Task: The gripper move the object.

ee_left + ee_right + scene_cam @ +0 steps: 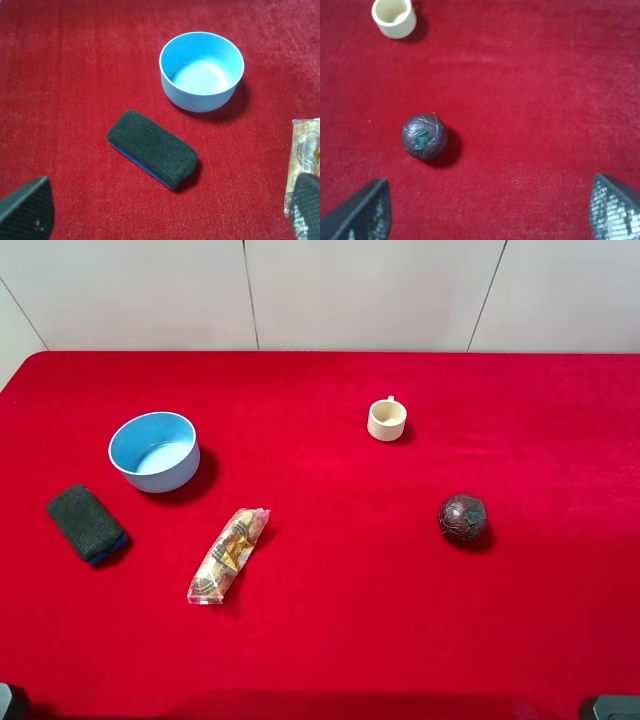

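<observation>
Nothing begun yet, judging by the layout. Nearest, left end effector (170, 212) spread wide, grasping nothing; right end effector (490, 210) likewise released (both hanging at the near edge of the red surface (330, 640)). Just ahead of the left one: sponge (152, 148), snack packet (229, 554) beside it. Farther on, bowl (154, 451) upright on the left side, untouched, well apart from ball (462, 518) and cup (386, 419). Left: reach, grasp, move the bowl.
</observation>
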Controlling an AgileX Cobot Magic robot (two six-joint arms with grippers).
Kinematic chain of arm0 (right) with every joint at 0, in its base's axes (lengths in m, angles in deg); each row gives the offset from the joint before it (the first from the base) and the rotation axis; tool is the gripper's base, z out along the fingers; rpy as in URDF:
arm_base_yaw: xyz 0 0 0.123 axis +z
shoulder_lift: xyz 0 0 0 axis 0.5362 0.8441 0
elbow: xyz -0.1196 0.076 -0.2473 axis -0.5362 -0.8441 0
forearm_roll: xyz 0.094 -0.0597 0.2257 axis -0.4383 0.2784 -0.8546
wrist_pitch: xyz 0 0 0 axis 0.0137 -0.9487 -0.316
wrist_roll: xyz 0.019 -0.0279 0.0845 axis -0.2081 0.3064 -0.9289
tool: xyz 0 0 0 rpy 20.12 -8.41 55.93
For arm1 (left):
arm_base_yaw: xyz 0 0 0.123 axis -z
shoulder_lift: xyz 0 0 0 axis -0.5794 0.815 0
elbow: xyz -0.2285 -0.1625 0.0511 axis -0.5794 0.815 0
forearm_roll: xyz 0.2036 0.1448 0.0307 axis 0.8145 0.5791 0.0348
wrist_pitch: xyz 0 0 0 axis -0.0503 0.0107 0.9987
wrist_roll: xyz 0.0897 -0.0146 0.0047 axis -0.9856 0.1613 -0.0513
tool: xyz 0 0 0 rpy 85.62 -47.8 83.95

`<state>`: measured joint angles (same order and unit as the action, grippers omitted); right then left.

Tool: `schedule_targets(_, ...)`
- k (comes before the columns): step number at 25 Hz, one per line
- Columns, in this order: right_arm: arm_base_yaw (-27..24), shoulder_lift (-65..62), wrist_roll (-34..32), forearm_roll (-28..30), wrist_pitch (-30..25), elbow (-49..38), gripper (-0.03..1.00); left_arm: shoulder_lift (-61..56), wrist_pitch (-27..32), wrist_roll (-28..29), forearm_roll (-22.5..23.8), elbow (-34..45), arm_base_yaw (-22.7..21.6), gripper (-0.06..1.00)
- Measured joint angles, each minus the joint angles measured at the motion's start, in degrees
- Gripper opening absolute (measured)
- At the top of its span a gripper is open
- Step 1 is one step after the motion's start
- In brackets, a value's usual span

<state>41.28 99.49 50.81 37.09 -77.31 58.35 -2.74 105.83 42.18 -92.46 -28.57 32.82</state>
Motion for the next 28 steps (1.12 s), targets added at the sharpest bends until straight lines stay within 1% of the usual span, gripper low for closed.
schedule_targets(6, -1.6, -13.1, -0.1, 0.0, 2.9, -7.2, 0.6, 0.0, 0.0, 0.0, 0.0, 0.0, 0.0, 0.93)
schedule_targets(12, -1.6, -21.4, -0.1, 0.4, 3.5, -12.4, 0.6, 0.0, 0.0, 0.0, 0.0, 0.0, 0.0, 0.93)
schedule_targets(15, -1.6, -24.1, -0.1, 2.0, 3.7, -14.9, 0.65, 0.0, 0.0, 0.0, 0.0, 0.0, 0.0, 0.93)
schedule_targets(18, -1.6, -25.9, -0.1, 2.8, 4.2, -15.4, 0.68, 0.0, 0.0, 0.0, 0.0, 0.0, 0.0, 0.93)
schedule_targets(23, -1.6, -27.6, -0.1, 3.4, 4.4, -15.4, 0.69, 0.0, 0.0, 0.0, 0.0, 0.0, 0.0, 0.93)
schedule_targets(28, -1.6, -31.9, -0.1, 4.7, 4.5, -15.4, 0.69, 0.0, 0.0, 0.0, 0.0, 0.0, 0.0, 0.93)
